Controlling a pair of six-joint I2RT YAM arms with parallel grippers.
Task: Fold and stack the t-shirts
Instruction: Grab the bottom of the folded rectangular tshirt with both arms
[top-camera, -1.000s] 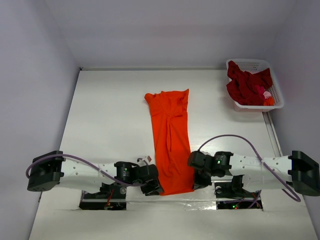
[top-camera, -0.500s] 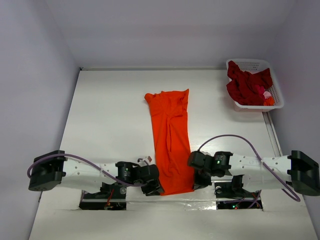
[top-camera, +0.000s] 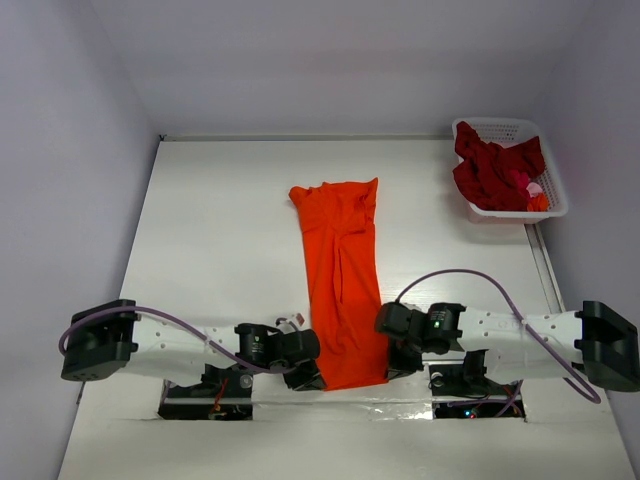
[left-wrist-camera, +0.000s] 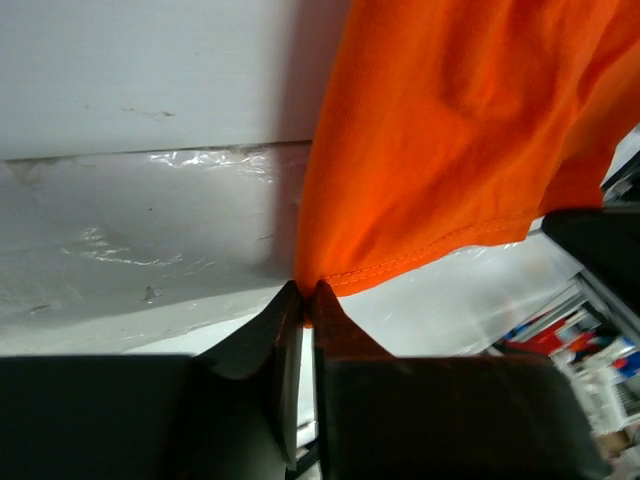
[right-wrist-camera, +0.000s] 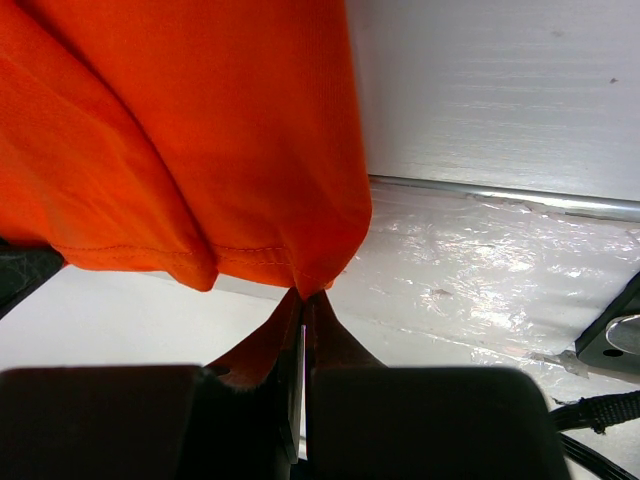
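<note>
A: Left gripper (left-wrist-camera: 308, 292), what is it doing?

B: Its jaws are pinching together on the near left corner of the orange t-shirt (left-wrist-camera: 450, 140), right at the stitched hem. The right gripper (right-wrist-camera: 303, 297) is clamping the near right corner the same way, and the fabric is bunching to a point at its tips.

A: Edges around them?

B: Both grippers are sitting at the near edge of the table (top-camera: 220, 230), over a strip of crinkled clear plastic film (right-wrist-camera: 480, 270). The hem is running straight between them, just inside that edge. The shirt is lying as a long narrow strip down the middle of the table, with its collar end pointing to the far side.

A: Room to move?

B: Broad white tabletop is showing left of the strip, beyond its far end, and to the right as far as the basket (top-camera: 515, 213).

A: Materials?

B: The shirt is reading as soft matte knit, creasing lengthwise. The tabletop is looking smooth and hard. The basket, white plastic lattice, is standing in the far right corner and holding crumpled dark red t-shirts (top-camera: 490, 170), well apart from the orange one.
</note>
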